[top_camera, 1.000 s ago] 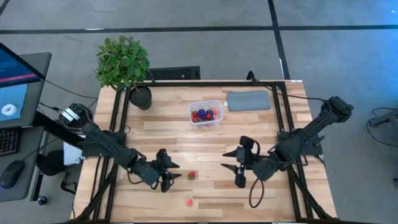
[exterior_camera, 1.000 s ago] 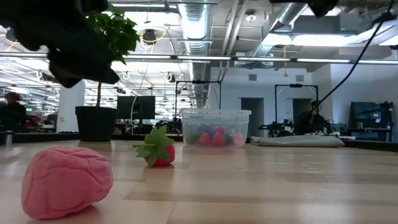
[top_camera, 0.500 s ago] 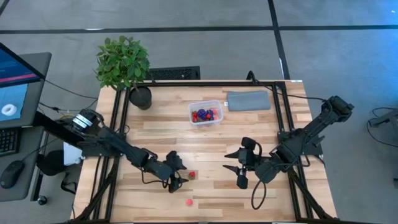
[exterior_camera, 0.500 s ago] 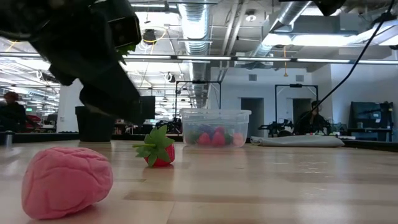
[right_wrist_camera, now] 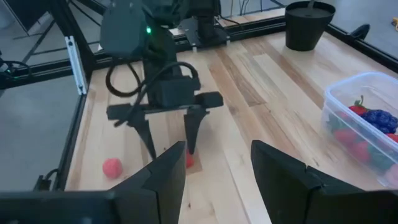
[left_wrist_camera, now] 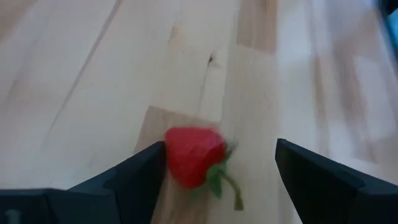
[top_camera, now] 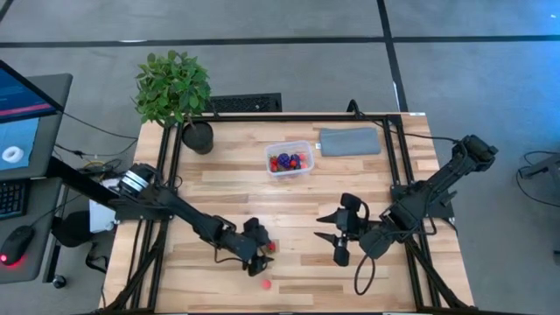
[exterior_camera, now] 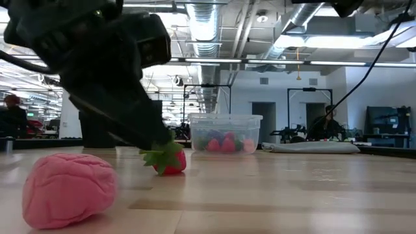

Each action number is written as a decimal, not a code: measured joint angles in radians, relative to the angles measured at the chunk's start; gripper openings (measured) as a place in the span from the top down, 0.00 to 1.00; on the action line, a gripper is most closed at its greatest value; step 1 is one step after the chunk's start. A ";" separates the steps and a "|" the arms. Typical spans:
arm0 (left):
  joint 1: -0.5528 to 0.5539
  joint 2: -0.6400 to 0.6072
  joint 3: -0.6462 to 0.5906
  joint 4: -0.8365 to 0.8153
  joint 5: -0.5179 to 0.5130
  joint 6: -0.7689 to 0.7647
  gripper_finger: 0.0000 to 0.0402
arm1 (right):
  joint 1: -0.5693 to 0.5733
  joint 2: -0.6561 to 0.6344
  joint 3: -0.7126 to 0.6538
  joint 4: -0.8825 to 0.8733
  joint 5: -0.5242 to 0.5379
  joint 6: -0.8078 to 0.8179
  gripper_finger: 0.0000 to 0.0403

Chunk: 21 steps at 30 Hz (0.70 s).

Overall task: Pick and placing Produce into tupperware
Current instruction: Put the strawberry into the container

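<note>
Tabletop (top_camera: 350, 179): plant (top_camera: 172, 87), grey pad (top_camera: 350, 141)

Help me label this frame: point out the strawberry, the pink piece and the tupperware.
strawberry (left_wrist_camera: 194, 155): left wrist view, on its red body.
pink piece (exterior_camera: 68, 188): low view, on the middle of its bumpy surface.
tupperware (top_camera: 304, 167): high view, on its clear right-hand wall.

The wooden table (top_camera: 289, 192) is the landmark here. At its far left corner stands a leafy potted plant (top_camera: 173, 87) in a black pot, and a flat grey pad (top_camera: 349, 141) lies near its far right corner. Beyond its left edge is a monitor (top_camera: 22, 118) (only partly visible).
</note>
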 joint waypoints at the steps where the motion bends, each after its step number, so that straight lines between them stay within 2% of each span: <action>1: 0.000 0.012 0.006 -0.007 0.003 -0.010 0.27 | 0.002 0.000 0.000 -0.002 0.000 0.005 0.49; 13: 0.011 0.043 0.052 -0.084 -0.013 -0.048 0.28 | 0.012 0.000 0.000 -0.025 0.007 0.048 0.49; 21: 0.011 0.044 0.051 -0.104 -0.043 -0.047 0.44 | 0.012 0.000 0.000 -0.025 0.011 0.047 0.49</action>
